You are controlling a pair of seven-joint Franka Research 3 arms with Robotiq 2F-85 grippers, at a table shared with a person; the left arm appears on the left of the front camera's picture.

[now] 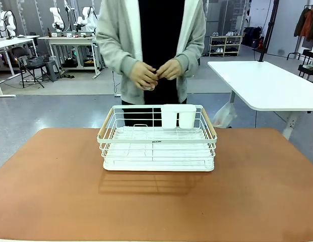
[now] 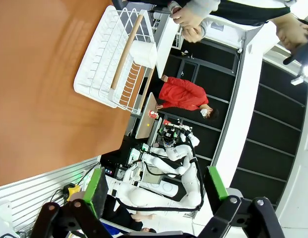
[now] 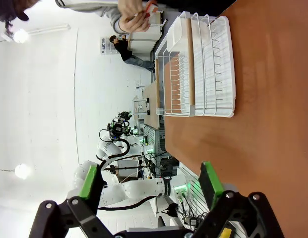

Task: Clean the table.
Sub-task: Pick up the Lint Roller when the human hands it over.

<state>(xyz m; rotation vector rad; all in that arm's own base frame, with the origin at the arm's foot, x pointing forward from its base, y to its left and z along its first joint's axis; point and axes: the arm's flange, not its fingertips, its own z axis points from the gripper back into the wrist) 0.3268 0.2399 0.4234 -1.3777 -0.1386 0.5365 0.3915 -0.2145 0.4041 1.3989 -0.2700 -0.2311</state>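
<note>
The reddish-brown table (image 1: 156, 206) spans the front view, with a white wire dish rack (image 1: 157, 138) standing at its far middle. The rack has wooden side handles and a white cup holder (image 1: 178, 116) at its back. A person stands behind the rack, both hands (image 1: 156, 73) together at waist height, holding something small. My left gripper (image 2: 158, 191) is open, off the table's side, rack (image 2: 116, 54) far ahead. My right gripper (image 3: 150, 181) is open too, nothing between its green pads, with the rack (image 3: 201, 64) well ahead.
A white-topped table (image 1: 267, 83) stands at the back right beyond the brown table. Other tables, chairs and shelves stand farther back. The brown top around the rack and in front of it is bare.
</note>
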